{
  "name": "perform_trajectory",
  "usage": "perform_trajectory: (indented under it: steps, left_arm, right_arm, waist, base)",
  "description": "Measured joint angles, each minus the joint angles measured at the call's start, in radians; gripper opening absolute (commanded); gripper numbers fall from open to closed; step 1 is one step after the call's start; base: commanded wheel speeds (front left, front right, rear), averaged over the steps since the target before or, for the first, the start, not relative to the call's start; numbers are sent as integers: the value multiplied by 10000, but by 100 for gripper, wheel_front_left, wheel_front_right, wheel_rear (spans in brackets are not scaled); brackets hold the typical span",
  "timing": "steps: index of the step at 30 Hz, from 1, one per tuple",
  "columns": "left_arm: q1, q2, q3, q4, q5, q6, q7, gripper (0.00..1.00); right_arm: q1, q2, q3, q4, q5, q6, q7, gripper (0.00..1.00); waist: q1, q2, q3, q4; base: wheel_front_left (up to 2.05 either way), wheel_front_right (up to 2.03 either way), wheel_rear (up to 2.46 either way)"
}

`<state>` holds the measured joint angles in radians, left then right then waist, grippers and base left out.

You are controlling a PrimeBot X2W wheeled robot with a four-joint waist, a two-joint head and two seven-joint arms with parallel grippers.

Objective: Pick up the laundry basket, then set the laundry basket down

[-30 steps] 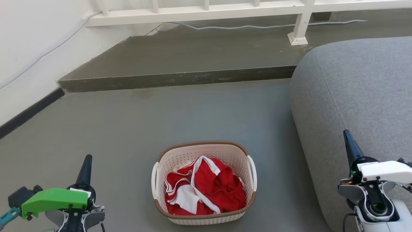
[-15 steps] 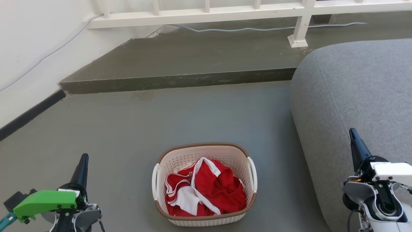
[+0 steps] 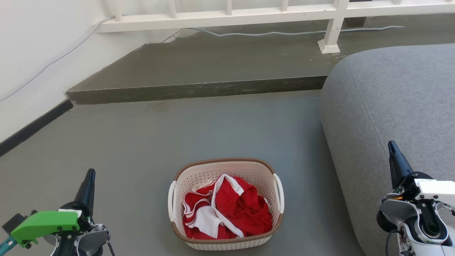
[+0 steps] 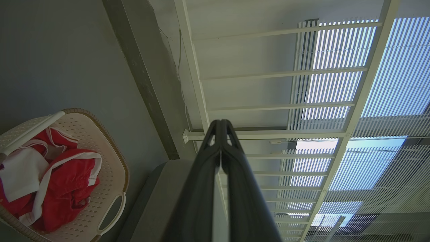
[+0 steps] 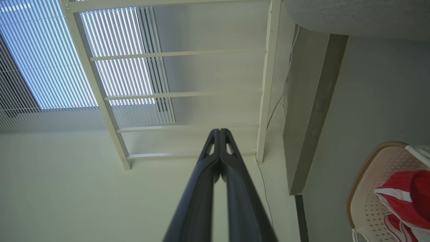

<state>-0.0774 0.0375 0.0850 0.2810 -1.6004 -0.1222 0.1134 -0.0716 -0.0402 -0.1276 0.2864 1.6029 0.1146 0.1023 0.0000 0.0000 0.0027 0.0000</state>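
Note:
The laundry basket (image 3: 265, 174) stands on the grey floor at bottom centre of the head view: cream perforated plastic with a brown woven rim, white side handles, and red and white clothes (image 3: 227, 208) inside. It also sits at the lower left of the left wrist view, laundry basket (image 4: 111, 161), and at the lower right of the right wrist view, laundry basket (image 5: 369, 195). My left gripper (image 3: 89, 176) is shut and empty, well to the basket's left. My right gripper (image 3: 392, 146) is shut and empty, far to the right over the sofa. In both wrist views the left gripper (image 4: 220, 125) and right gripper (image 5: 219, 131) show fingertips pressed together.
A large grey sofa (image 3: 391, 92) fills the right side, close to the basket. Behind lies a raised dark step (image 3: 199, 89) with a white railing (image 3: 220, 16) and a grey cable (image 3: 263, 32). A white wall with black skirting (image 3: 32, 124) runs along the left.
The whole head picture has shifted slightly downward, so the camera moved. Both grippers' fingertips sit a little higher and further out in that view. The basket has stayed on the floor.

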Motion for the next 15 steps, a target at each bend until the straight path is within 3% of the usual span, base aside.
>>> perform_trajectory:
  steps: [15]
  left_arm:
    - [0, 0, 0, -8, 0, 0, 0, 0]
  right_arm:
    - [0, 0, -4, -4, 0, 0, 0, 0]
  waist:
    - [0, 0, 1, 0]
  base:
    - [0, 0, 0]
